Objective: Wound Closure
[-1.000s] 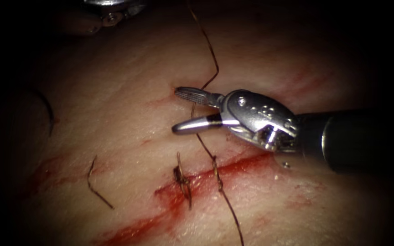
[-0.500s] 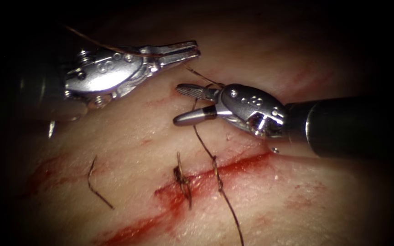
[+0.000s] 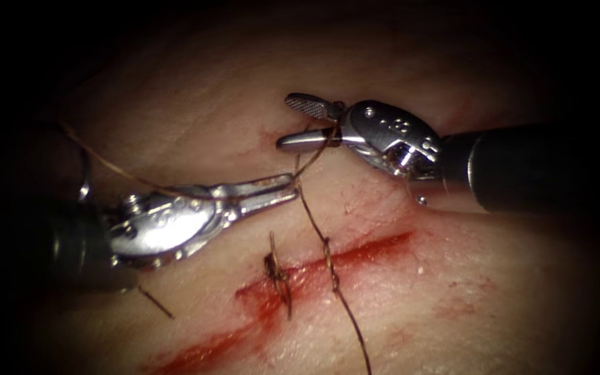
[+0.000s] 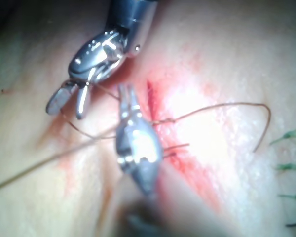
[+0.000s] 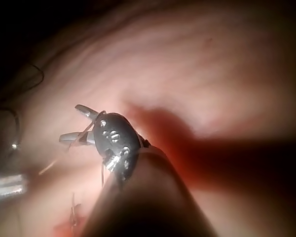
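The left gripper grips the thread, jaws pressed together, pointing right. The right gripper gapes empty, pointing left, thread draped between its jaws. The thread runs lengthwise down across the cut.

1. No legible text, label, brand name, number or sign stands anywhere in these views.
2. The right arm's tool bears small engraved marks on the metal body behind its jaws; they are too small and too blurred to read as characters.
3. The left arm's tool bears similar faint stamped marks on its metal body, likewise unreadable.
4. The tissue carries no printed or written marking.
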Controlling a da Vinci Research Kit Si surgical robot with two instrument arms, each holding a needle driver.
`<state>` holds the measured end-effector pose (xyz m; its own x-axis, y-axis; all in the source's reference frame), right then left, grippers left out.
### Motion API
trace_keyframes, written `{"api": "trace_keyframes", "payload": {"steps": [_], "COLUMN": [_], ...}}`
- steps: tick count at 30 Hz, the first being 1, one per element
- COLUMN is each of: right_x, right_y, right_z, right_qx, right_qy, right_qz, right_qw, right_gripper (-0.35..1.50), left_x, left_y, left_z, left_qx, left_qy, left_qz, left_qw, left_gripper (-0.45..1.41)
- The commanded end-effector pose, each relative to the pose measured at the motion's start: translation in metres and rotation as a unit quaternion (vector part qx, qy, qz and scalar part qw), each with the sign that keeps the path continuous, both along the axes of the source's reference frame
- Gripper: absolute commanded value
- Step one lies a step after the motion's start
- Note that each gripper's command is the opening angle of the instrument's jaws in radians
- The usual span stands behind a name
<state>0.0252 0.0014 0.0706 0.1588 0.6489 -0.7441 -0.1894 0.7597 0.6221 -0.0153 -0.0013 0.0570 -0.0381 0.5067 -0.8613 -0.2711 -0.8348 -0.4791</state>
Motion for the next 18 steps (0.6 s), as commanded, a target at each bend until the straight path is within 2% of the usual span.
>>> {"api": "trace_keyframes", "payload": {"steps": [1,5,11,18], "right_x": [0.0005,0.0006,0.0009,0.0009], "right_y": [-0.0001,-0.0002,-0.0015,-0.003], "right_z": [0.0007,0.0004,-0.0005,-0.0023], "right_qx": [0.001,0.005,0.01,0.017], "right_qy": [0.009,0.034,0.089,0.166], "right_qz": [-0.004,-0.018,-0.071,-0.168], "right_qw": [1.0,0.999,0.993,0.972], "right_gripper": [1.09,1.09,1.08,1.06], "left_x": [-0.0007,-0.0013,-0.0014,-0.0006], "left_y": [-0.0006,-0.0016,-0.0016,-0.0007], "left_z": [0.001,0.0029,0.0058,0.0088], "left_qx": [0.002,0.006,0.012,0.017], "left_qy": [-0.001,-0.004,0.0,0.004], "left_qz": [0.001,-0.001,0.006,0.018], "left_qw": [1.0,1.0,1.0,1.0], "left_gripper": [-0.45,-0.45,-0.45,-0.45]}}
